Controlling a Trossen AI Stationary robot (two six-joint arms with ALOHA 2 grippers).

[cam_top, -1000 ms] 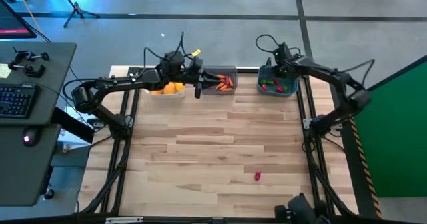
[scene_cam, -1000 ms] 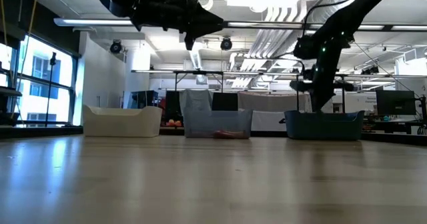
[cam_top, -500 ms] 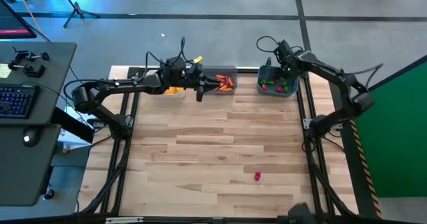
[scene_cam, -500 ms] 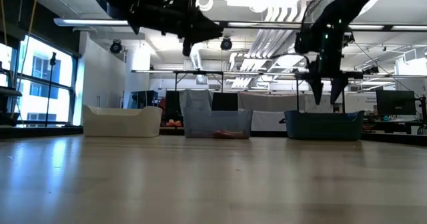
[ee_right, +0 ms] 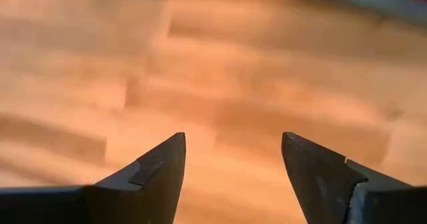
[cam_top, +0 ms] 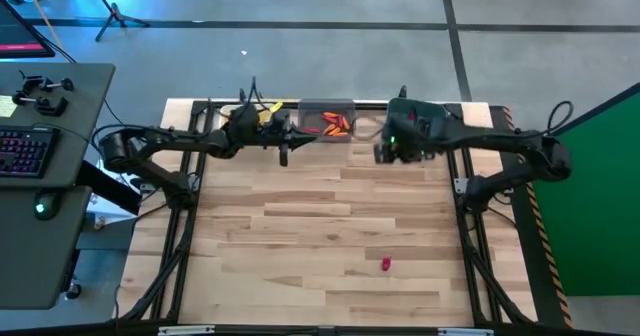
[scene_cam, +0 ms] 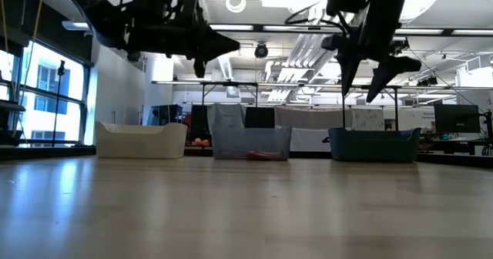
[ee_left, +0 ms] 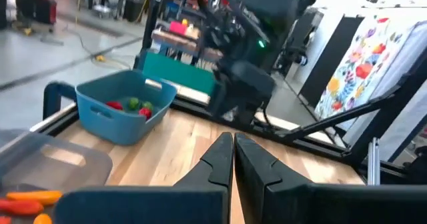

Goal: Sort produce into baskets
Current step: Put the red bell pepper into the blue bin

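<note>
Three baskets stand in a row at the far edge: a white one (scene_cam: 141,139), a clear grey one (cam_top: 327,119) holding orange carrots (cam_top: 338,126), and a blue one (ee_left: 123,111) holding red and green bits. One red piece (cam_top: 385,264) lies on the wood near the front. My left gripper (cam_top: 283,148) hangs shut and level, between the white and grey baskets and just in front of them, holding nothing. My right gripper (cam_top: 385,154) hangs open in front of the blue basket, pointing steeply down over bare wood (ee_right: 233,84), with nothing between its fingers.
The wooden tabletop (cam_top: 320,226) is framed by dark rails (cam_top: 465,206). My right arm (cam_top: 470,141) covers most of the blue basket in the high view. A desk with a keyboard (cam_top: 25,151) stands off the table's left side.
My right gripper has come up out of the blue basket, opened, and swung toward the table's left and near side, so it now hangs over bare wood. My left gripper has drawn back toward the table's left edge and sunk a little.
</note>
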